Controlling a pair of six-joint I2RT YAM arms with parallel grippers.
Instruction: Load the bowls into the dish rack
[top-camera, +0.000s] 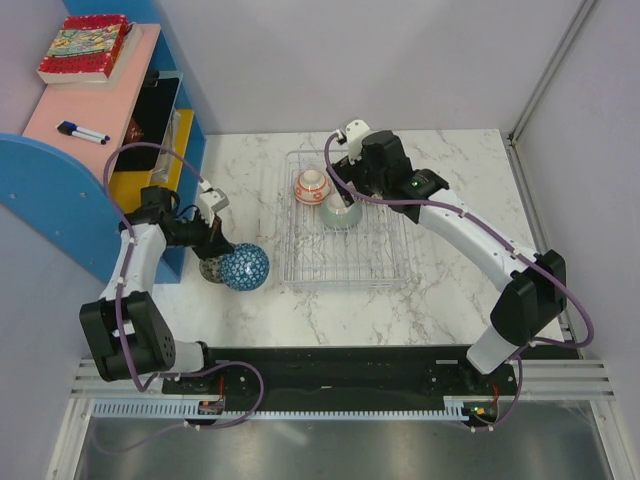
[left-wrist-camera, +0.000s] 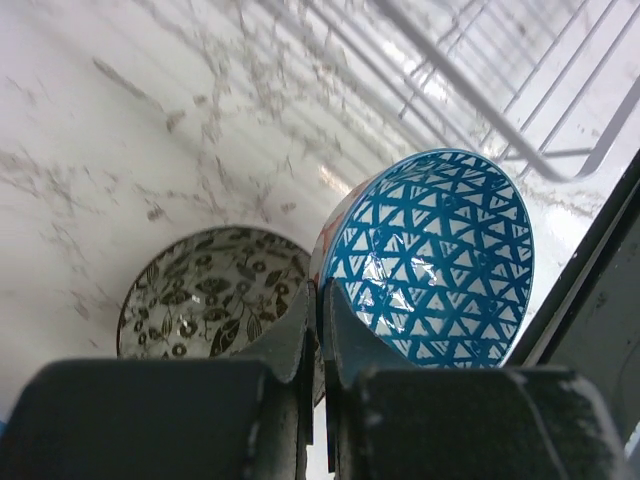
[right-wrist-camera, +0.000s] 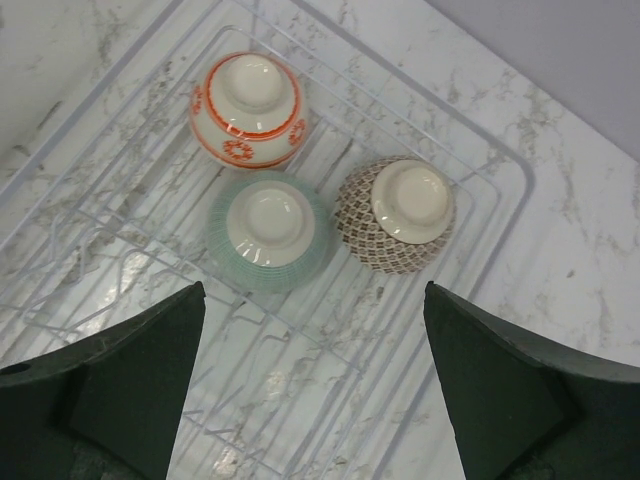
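My left gripper (left-wrist-camera: 320, 290) is shut on the rim of a blue bowl with a white triangle pattern (left-wrist-camera: 430, 255), which is tipped on its side. In the top view the blue bowl (top-camera: 245, 267) sits just left of the dish rack (top-camera: 345, 262). A black-and-white floral bowl (left-wrist-camera: 210, 295) rests on the table right beside it. My right gripper (right-wrist-camera: 314, 290) hangs open above the dish rack (right-wrist-camera: 130, 200). Three bowls lie upside down in the rack: an orange-and-white one (right-wrist-camera: 245, 105), a teal one (right-wrist-camera: 270, 228) and a brown patterned one (right-wrist-camera: 395, 212).
A blue shelf unit (top-camera: 190, 140) stands against the left wall, close behind my left arm. On its pink top lie a book (top-camera: 85, 48) and a marker (top-camera: 82, 132). A black rail (top-camera: 330, 370) runs along the near table edge.
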